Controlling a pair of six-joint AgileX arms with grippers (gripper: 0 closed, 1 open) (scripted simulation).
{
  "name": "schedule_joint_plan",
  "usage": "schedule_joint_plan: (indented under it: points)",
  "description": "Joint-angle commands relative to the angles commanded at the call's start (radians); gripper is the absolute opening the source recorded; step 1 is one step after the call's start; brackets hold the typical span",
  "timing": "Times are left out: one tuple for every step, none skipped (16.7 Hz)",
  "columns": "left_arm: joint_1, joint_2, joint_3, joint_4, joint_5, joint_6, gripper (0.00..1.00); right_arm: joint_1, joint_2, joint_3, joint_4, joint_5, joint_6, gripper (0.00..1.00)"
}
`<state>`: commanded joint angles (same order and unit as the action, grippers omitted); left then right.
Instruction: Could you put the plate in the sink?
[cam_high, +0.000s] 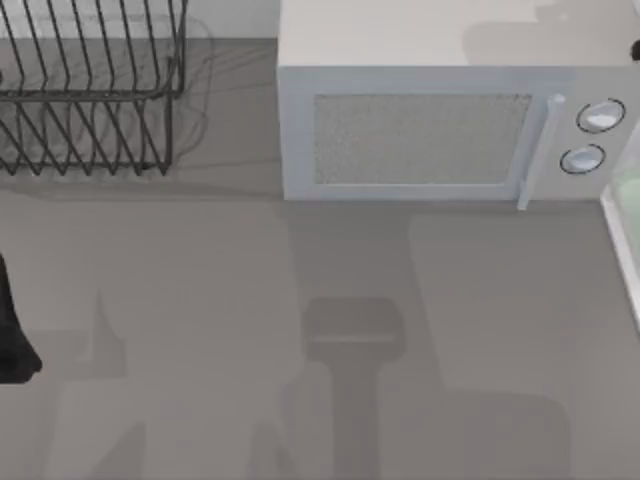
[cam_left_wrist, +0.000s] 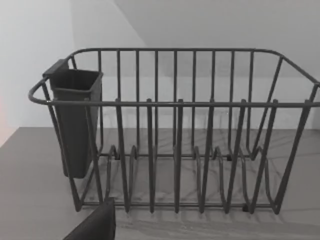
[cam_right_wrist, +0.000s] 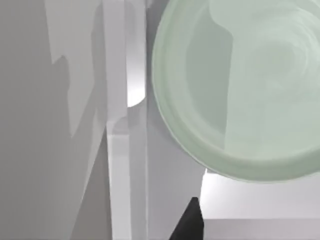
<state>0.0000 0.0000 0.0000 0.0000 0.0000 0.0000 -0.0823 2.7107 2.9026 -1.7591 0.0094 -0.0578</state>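
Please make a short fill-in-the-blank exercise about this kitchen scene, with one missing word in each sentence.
1. In the top view, the dark wire rack stands to the ____ of the white-grey microwave box.
2. The large round glossy plate has a pale mint-____ colour.
3. The microwave box has ____ round knobs beside its door.
4. A dark cup hangs on the wire rack's ____.

Missing words: left; green; two; rim

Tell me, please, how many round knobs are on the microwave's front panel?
2: the upper knob and the lower knob, stacked at the microwave front's right end, beside the door handle. None seems hidden.
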Motion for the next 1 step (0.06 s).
schedule_joint_plan:
  points:
    - [0.000,0.000,0.000,0.000,0.000,0.000,1.00,0.000,0.000,0.000,0.000,0.000,0.000,1.00]
